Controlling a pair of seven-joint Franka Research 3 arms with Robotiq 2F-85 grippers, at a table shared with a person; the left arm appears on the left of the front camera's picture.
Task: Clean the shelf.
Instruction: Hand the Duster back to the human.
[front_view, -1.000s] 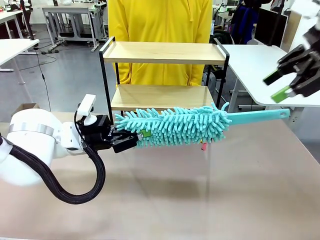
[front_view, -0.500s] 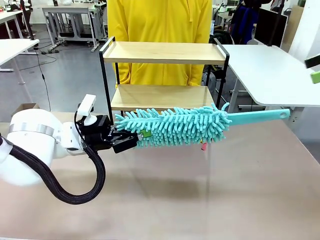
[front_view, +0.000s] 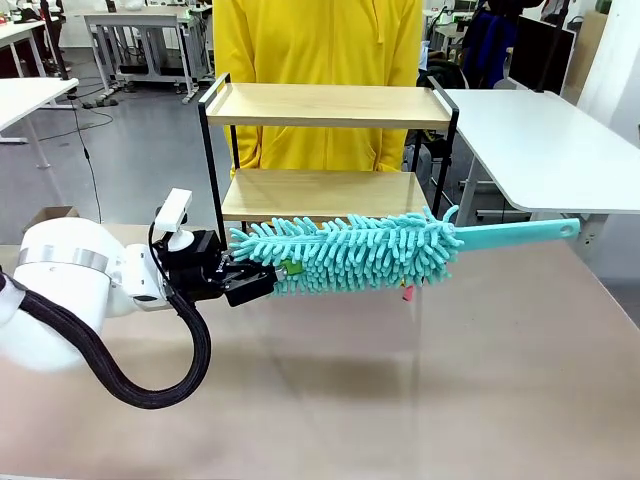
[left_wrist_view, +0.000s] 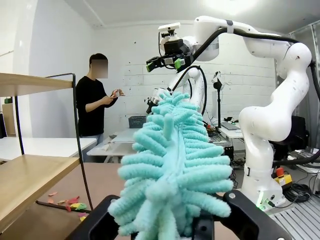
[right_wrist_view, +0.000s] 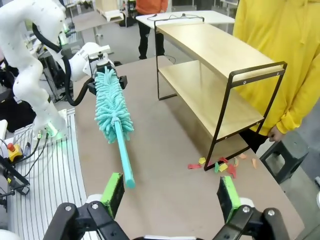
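While the left arm reaches in low over the table (front_view: 480, 380), the left gripper (front_view: 262, 276) is clamped on the fluffy end of a turquoise microfiber duster (front_view: 350, 252), and the duster is held almost level, above the tabletop. In the left wrist view the two black fingers (left_wrist_view: 250, 215) stand on both sides of the chenille strands and press on them (the pads themselves are hidden in the fluff). The duster's plain handle (front_view: 515, 234) points away to the robot's right, with its tip free in the air.

The shelf (front_view: 325, 105) stands at the far edge of the table, directly behind the duster and just beyond the left gripper; its lower board (front_view: 320, 192) is slightly higher than the duster head, which is in front of it. I cannot tell if the strands touch the frame. A person in a yellow hoodie (front_view: 320, 40) stands behind the shelf.

From the right wrist view, the right gripper (right_wrist_view: 170, 192) is high above the table with its green pads (right_wrist_view: 113, 193) wide apart and nothing between them. Below it lies the handle tip, and the shelf is well apart, up and to the right in that picture. Small coloured paper scraps (right_wrist_view: 220, 165) lie on the table by the shelf's near foot.
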